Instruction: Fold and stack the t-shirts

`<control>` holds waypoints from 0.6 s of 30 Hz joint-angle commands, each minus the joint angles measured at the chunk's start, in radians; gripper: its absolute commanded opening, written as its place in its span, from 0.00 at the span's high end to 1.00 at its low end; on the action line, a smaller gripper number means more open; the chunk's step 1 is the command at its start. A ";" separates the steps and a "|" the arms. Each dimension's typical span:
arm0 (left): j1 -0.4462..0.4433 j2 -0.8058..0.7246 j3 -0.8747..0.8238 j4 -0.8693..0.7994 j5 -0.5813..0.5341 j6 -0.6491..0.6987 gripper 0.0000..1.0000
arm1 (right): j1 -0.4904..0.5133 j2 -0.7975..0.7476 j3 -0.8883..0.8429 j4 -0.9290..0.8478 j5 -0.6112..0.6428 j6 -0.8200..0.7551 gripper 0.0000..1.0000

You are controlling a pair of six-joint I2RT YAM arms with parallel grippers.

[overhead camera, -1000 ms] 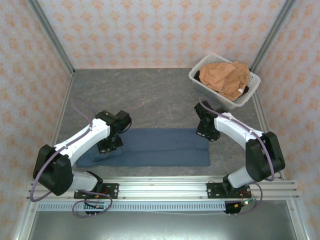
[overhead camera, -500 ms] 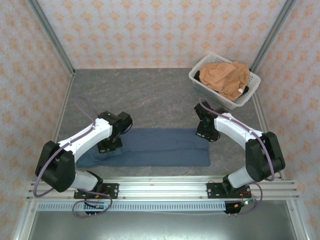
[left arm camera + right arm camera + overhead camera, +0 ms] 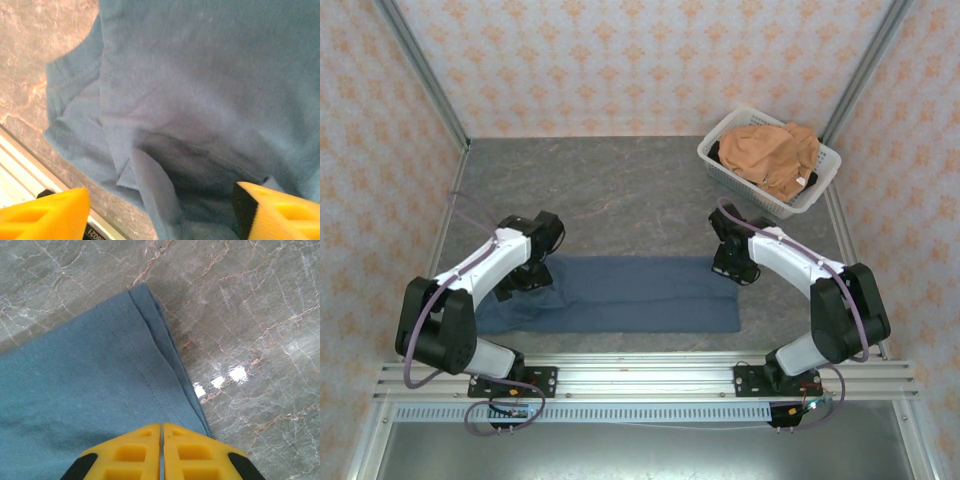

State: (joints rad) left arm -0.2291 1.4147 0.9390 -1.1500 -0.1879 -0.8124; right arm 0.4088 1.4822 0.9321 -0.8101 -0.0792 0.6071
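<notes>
Slate-blue plain cloth t-shirt [image 3: 630,295] is seen centre; orange-tan crumpled shirt [image 3: 770,155] w/ white lattice plastic basket [image 3: 750,190] at 1 o'clock; grey veined tabletop [image 3: 620,190].

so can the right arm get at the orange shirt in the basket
Probably yes: the basket stands just beyond the right gripper, bare table between, orange shirt heaped open on top. Its jaws are shut at the blue shirt's edge, though.

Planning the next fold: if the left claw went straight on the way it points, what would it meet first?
The slate-blue t-shirt: the open left claw points down onto its rumpled end. How far off is unclear.
</notes>
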 commanded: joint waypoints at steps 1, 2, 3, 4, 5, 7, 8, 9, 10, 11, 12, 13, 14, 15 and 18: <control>0.083 -0.076 -0.038 0.031 -0.013 0.023 0.22 | -0.007 0.000 -0.022 0.008 0.003 -0.015 0.91; 0.116 -0.088 -0.056 0.045 0.015 0.029 0.22 | -0.007 -0.001 -0.025 0.012 -0.002 -0.015 0.91; 0.144 -0.093 -0.068 0.060 0.046 0.037 0.22 | -0.006 0.000 -0.029 0.019 -0.006 -0.015 0.91; 0.166 -0.097 -0.075 0.078 0.075 0.043 0.22 | -0.007 0.000 -0.031 0.024 -0.011 -0.016 0.91; 0.188 -0.101 -0.080 0.096 0.110 0.045 0.22 | -0.007 0.002 -0.033 0.028 -0.015 -0.016 0.91; 0.221 -0.102 -0.092 0.127 0.179 0.034 0.22 | -0.007 0.007 -0.035 0.032 -0.021 -0.019 0.91; 0.236 -0.099 -0.098 0.136 0.205 0.021 0.22 | -0.007 0.010 -0.033 0.031 -0.022 -0.021 0.91; 0.246 -0.095 -0.106 0.141 0.224 0.010 0.22 | -0.007 0.014 -0.032 0.032 -0.021 -0.025 0.91; 0.255 -0.088 -0.111 0.147 0.236 0.002 0.22 | -0.007 0.015 -0.030 0.030 -0.022 -0.028 0.91; 0.266 -0.080 -0.119 0.159 0.261 -0.004 0.22 | -0.006 0.014 -0.029 0.030 -0.021 -0.030 0.91; 0.274 -0.075 -0.126 0.177 0.283 -0.008 0.23 | -0.007 0.016 -0.027 0.029 -0.020 -0.033 0.91; 0.276 -0.068 -0.127 0.182 0.298 -0.011 0.26 | -0.007 0.016 -0.026 0.027 -0.021 -0.033 0.91; 0.277 -0.064 -0.123 0.168 0.317 -0.013 0.31 | -0.007 0.015 -0.023 0.023 -0.019 -0.036 0.91; 0.275 -0.066 -0.125 0.140 0.330 -0.019 0.37 | -0.006 0.017 -0.020 0.018 -0.019 -0.037 0.91; 0.266 -0.125 -0.159 0.064 0.352 -0.034 0.46 | -0.006 0.014 -0.019 0.015 -0.014 -0.042 0.91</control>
State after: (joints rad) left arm 0.0410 1.3365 0.8146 -1.0084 0.1108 -0.8219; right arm 0.4088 1.4895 0.9089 -0.7803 -0.1055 0.5823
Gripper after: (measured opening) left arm 0.557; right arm 0.091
